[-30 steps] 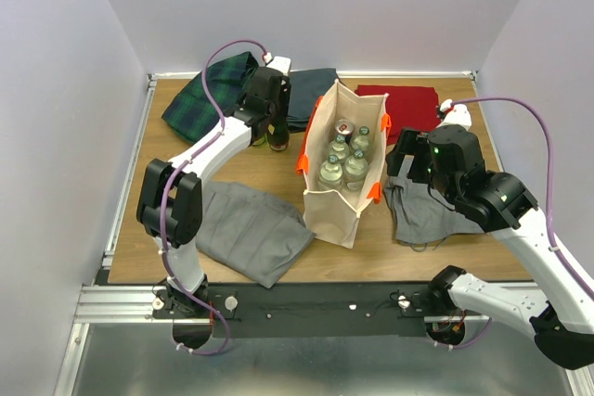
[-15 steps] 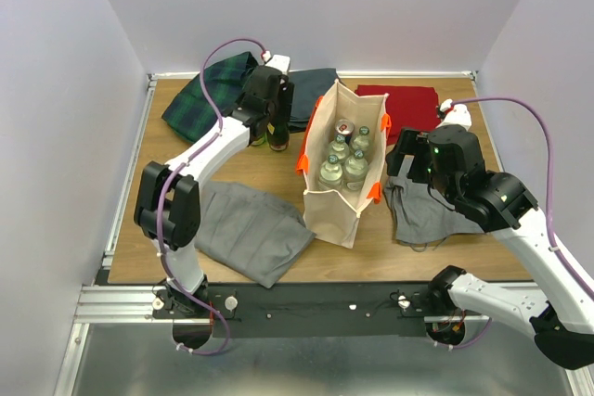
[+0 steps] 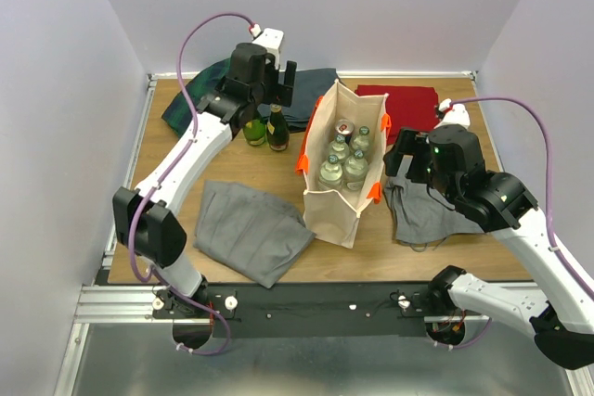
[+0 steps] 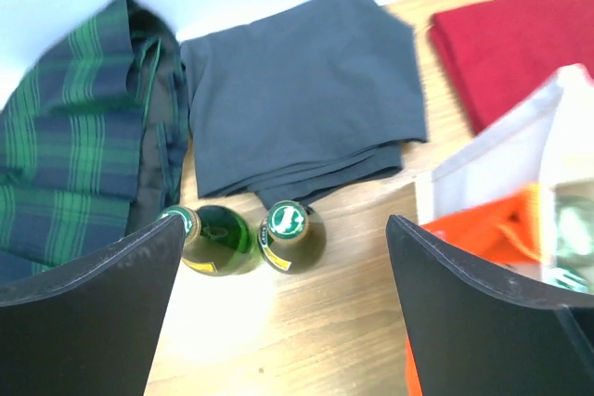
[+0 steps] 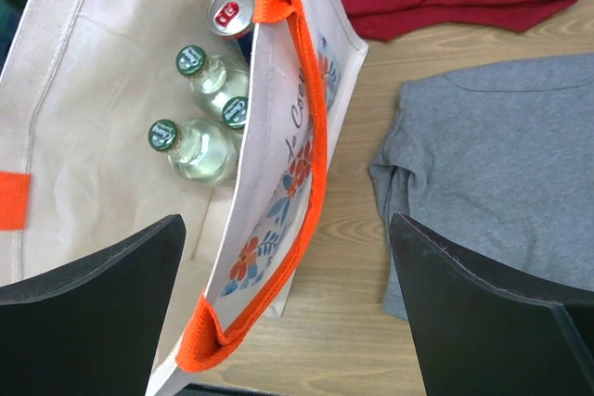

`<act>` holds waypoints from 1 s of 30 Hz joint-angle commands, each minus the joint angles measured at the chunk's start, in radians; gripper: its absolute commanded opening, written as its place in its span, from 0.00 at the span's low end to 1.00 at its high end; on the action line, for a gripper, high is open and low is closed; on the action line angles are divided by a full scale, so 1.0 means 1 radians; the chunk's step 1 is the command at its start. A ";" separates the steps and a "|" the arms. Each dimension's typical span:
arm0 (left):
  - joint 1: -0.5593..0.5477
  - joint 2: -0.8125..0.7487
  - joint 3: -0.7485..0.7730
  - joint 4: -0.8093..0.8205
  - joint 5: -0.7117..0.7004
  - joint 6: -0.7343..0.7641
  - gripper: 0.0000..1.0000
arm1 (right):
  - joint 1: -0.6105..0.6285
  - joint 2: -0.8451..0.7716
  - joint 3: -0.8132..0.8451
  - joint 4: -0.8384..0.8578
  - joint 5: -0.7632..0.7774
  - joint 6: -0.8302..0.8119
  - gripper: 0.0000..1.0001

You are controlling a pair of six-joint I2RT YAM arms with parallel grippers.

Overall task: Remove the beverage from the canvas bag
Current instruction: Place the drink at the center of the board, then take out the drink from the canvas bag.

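The cream canvas bag (image 3: pixel 327 213) with orange handles (image 5: pixel 302 90) stands upright mid-table. Inside it are clear beverage bottles with green caps (image 5: pixel 197 149) and a red-topped can (image 5: pixel 229 8). Two green bottles (image 4: pixel 218 240) (image 4: pixel 291 235) stand on the wood left of the bag (image 4: pixel 492 159), also seen from above (image 3: pixel 265 130). My left gripper (image 3: pixel 284 83) hangs open and empty above them, touching neither. My right gripper (image 3: pixel 405 155) is open just right of the bag, with nothing between its fingers (image 5: pixel 93 303).
A green plaid cloth (image 4: pixel 74 146) and a dark slate cloth (image 4: pixel 297 99) lie behind the green bottles. A red cloth (image 3: pixel 399 99) is at the back right. Grey cloths lie front left (image 3: pixel 246 229) and right of the bag (image 3: pixel 422 210).
My left gripper has opened, let go of a green bottle and lifted up and back. That bottle now stands by the other one. The right arm has not moved.
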 commanded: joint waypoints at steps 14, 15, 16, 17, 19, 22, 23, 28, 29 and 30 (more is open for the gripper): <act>-0.101 -0.151 0.165 -0.258 0.316 -0.015 0.99 | 0.006 -0.008 -0.039 0.015 -0.095 -0.064 1.00; -0.119 -0.154 0.165 -0.262 0.310 -0.013 0.99 | 0.004 -0.010 -0.040 0.012 -0.095 -0.065 1.00; -0.161 -0.156 0.164 -0.274 0.282 -0.012 0.99 | 0.005 -0.010 -0.044 0.006 -0.093 -0.071 1.00; -0.182 -0.154 0.176 -0.284 0.261 -0.002 0.99 | 0.006 -0.013 -0.047 0.006 -0.084 -0.071 1.00; -0.242 -0.141 0.190 -0.311 0.201 0.007 0.99 | 0.006 -0.025 -0.054 0.009 -0.064 -0.073 1.00; -0.277 -0.107 0.231 -0.347 0.161 0.010 0.99 | 0.006 -0.040 -0.068 0.034 -0.034 -0.082 1.00; -0.297 -0.099 0.260 -0.368 0.132 0.005 0.99 | 0.006 -0.040 -0.067 0.038 -0.012 -0.084 1.00; -0.370 -0.079 0.316 -0.388 0.067 -0.002 0.99 | 0.004 0.004 -0.034 0.057 -0.014 -0.139 1.00; -0.376 -0.081 0.323 -0.390 0.063 -0.005 0.99 | 0.005 0.024 -0.028 0.052 -0.017 -0.145 1.00; -0.386 -0.082 0.326 -0.390 0.064 -0.007 0.99 | 0.006 0.032 -0.021 0.047 -0.018 -0.150 1.00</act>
